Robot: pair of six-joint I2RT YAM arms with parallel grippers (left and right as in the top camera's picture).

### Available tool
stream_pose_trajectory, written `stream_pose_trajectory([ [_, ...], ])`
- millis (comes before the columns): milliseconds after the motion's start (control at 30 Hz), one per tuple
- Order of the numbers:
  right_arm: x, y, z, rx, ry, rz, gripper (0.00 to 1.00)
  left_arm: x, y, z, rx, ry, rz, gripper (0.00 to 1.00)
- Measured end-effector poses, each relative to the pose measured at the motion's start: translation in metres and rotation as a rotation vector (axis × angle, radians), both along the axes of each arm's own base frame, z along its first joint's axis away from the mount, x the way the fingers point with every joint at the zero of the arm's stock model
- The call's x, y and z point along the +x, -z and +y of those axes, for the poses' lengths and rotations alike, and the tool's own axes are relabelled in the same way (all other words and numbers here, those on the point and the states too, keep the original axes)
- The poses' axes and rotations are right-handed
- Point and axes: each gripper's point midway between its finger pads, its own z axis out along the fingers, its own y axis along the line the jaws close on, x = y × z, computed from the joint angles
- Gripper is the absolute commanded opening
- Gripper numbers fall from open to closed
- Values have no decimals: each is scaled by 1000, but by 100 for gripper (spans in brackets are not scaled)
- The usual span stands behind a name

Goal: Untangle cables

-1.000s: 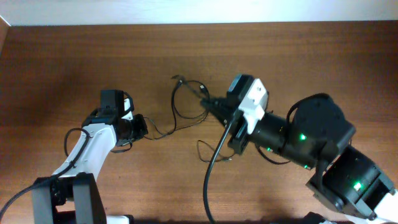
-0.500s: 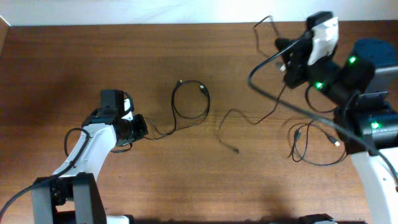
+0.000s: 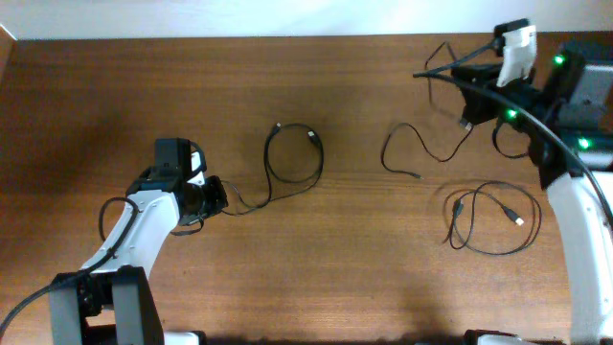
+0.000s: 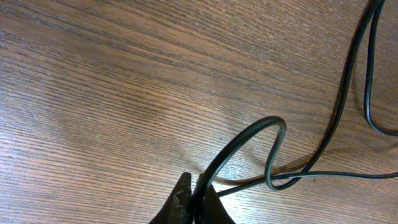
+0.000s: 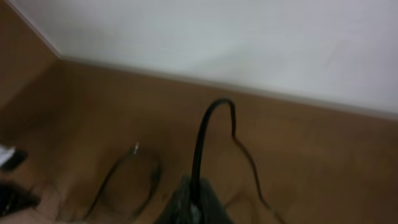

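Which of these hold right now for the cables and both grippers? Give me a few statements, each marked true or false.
1. The left gripper is shut on the left cable. True.
2. The right gripper is open and empty. False: it is shut on the right cable.
3. A loose cable lies looped on the table, held by neither gripper. True.
4. All cables form one knot. False: overhead, the three lie apart.
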Motion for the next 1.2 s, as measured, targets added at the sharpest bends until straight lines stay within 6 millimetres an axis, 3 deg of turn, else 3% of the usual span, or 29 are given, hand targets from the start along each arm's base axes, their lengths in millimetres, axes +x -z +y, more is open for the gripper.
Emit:
stream_pose_trajectory([
  [67,-4,42,7,41,-39,163,4,0,0,0,0,0,0,3],
  [200,-17,106,14,100,-68,428,4,0,0,0,0,0,0,3],
  [367,-36,156,17,139,-66,669,4,0,0,0,0,0,0,3],
  [567,-42,190,16,144,-56,779,4,0,0,0,0,0,0,3],
  [767,-27,230,-6,19,26,793,4,0,0,0,0,0,0,3],
  [867,-21,239,-16,-32,60,782,13,0,0,0,0,0,0,3],
  [967,-12,242,-26,-86,97,747,49,0,0,0,0,0,0,3],
  [1200,-2,248,-50,-206,188,713,64,0,0,0,0,0,1,4],
])
